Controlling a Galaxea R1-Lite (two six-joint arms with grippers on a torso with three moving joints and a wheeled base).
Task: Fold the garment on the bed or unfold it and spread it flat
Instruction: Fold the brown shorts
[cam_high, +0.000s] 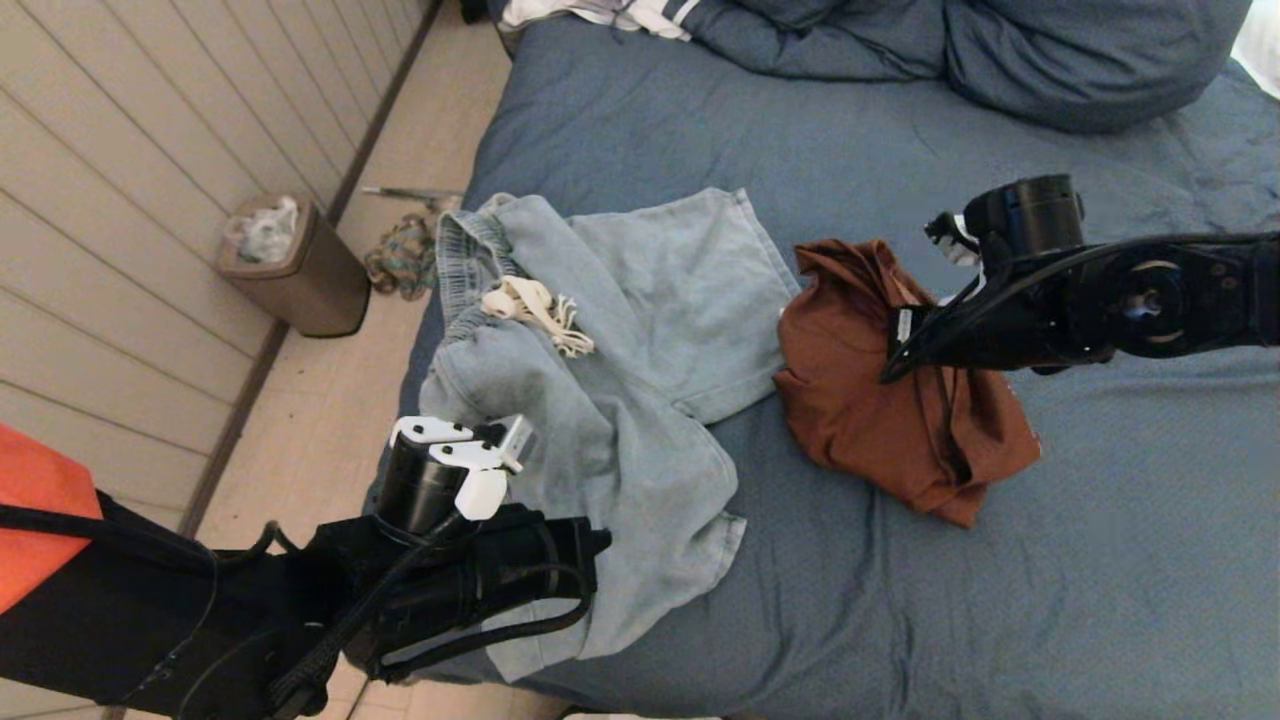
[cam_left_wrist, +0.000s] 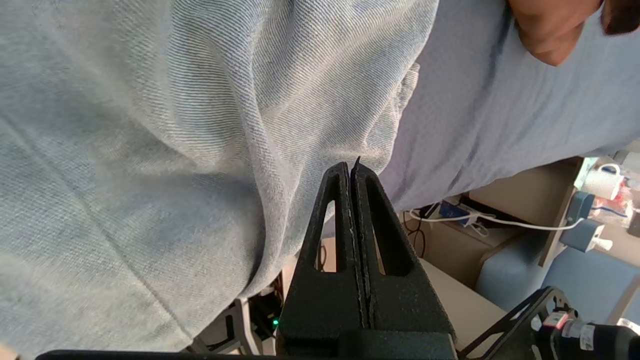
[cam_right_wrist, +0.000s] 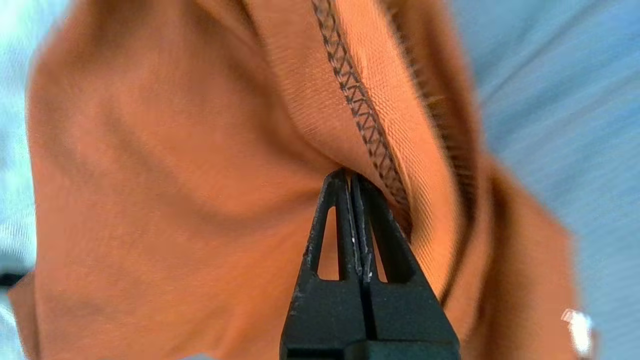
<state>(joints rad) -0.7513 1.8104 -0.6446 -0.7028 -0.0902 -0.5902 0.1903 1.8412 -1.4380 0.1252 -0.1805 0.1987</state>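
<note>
A light blue denim garment (cam_high: 610, 340) with a white drawstring (cam_high: 535, 310) lies crumpled on the left of the slate-blue bed (cam_high: 1100, 560), its near end hanging over the bed's edge. My left gripper (cam_high: 598, 542) is at that near end. In the left wrist view it (cam_left_wrist: 351, 167) is shut, with a fold of the blue cloth (cam_left_wrist: 175, 150) pinched at its tips. A rust-brown garment (cam_high: 860, 400) lies bunched to the right. My right gripper (cam_high: 888, 375) reaches in from the right and is shut (cam_right_wrist: 350, 175) on a fold of the brown cloth (cam_right_wrist: 150, 175) beside a stitched seam.
A bunched blue duvet and pillows (cam_high: 1000, 50) lie at the far end of the bed, with white clothing (cam_high: 600, 15) beside them. On the floor to the left stand a waste bin (cam_high: 295, 265) and a coiled cord (cam_high: 400, 255) near the wall.
</note>
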